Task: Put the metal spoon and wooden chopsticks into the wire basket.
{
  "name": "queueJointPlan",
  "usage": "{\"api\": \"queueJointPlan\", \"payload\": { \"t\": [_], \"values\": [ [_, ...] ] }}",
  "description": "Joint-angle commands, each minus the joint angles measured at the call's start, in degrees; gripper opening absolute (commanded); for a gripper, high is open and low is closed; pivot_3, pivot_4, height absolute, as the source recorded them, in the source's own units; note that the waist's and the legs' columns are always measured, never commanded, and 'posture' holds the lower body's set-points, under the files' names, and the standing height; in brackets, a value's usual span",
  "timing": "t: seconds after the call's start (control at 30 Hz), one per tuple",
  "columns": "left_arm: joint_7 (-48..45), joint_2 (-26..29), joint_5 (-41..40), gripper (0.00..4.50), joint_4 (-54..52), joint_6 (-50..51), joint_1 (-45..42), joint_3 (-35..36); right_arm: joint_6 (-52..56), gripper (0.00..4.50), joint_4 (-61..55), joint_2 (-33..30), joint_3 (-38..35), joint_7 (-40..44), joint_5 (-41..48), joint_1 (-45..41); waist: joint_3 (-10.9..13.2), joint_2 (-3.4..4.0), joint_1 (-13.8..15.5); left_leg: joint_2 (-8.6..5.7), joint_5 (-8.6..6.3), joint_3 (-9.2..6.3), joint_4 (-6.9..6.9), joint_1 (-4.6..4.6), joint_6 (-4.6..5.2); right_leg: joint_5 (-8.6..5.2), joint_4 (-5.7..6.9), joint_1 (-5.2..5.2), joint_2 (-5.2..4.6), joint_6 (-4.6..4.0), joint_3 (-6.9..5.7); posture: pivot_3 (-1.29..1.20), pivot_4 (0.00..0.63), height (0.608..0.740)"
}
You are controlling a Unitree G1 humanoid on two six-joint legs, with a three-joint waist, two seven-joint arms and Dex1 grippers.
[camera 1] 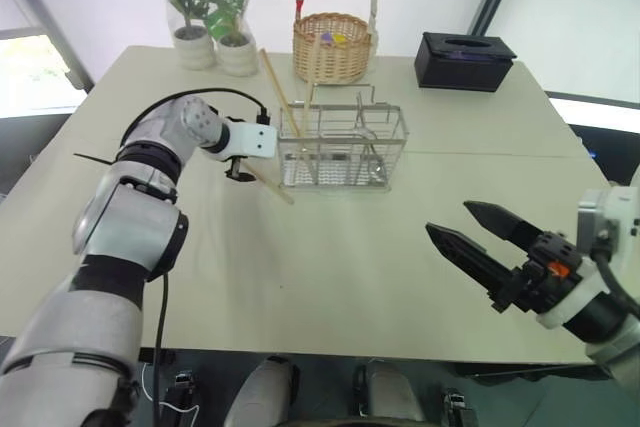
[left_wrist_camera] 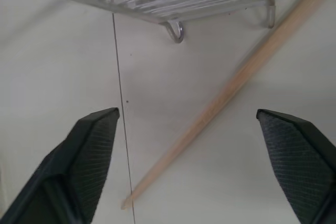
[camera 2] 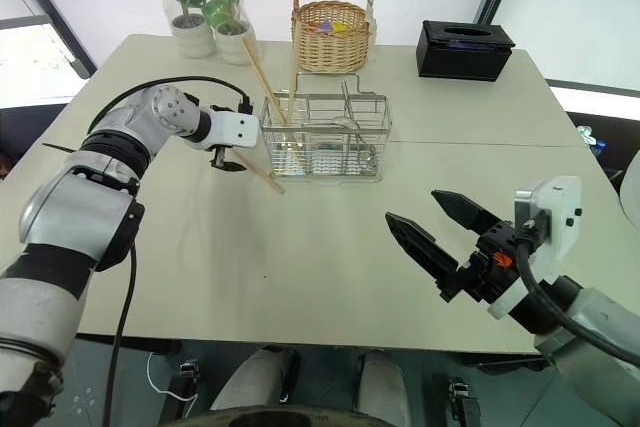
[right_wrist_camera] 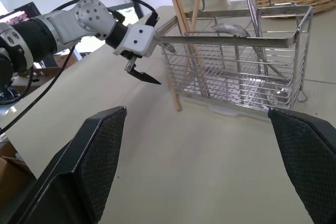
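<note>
Right wrist view, wire basket (right_wrist_camera: pixel 236 66), wooden chopsticks (right_wrist_camera: pixel 181 30), no legible writing

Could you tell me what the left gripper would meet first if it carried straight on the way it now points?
Probably the pale wooden chopstick lying slantwise between the open left gripper fingers, on the beige table.

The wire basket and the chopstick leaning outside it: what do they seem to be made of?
The wire basket looks like bright metal, probably chromed or stainless: thin shiny silver rods. The chopstick looks like bare pale wood, matte tan with a faint grain.
</note>
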Motion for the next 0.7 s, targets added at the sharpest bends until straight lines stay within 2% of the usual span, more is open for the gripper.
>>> {"api": "queueJointPlan", "payload": {
  "t": [0.03, 0.7],
  "values": [
    [0.81, -1.07, 1.44, 4.45, -0.53, -1.3, -1.17, -1.16, -2.72, 4.5, -2.46, -0.74, -1.81, -1.07, 1.29, 0.8, 0.0, 0.0, -0.01, -0.01, 0.0, 0.0, 0.0, 0.01, 0.01, 0.0, 0.0, 0.02, 0.0, 0.0, 0.0, 0.0, 0.15, 0.655],
    [5.92, -0.94, 3.33, 4.45, -0.16, -1.1, 2.55, -2.4, -5.43, 4.5, -1.81, -4.53, -4.12, -3.66, 4.32, 2.93, 0.01, 0.0, -0.16, 0.05, -0.02, 0.0, 0.0, 0.26, 0.05, -0.01, -0.01, 0.25, -0.01, 0.01, -0.01, 0.0, 0.15, 0.655]
  ]
}}
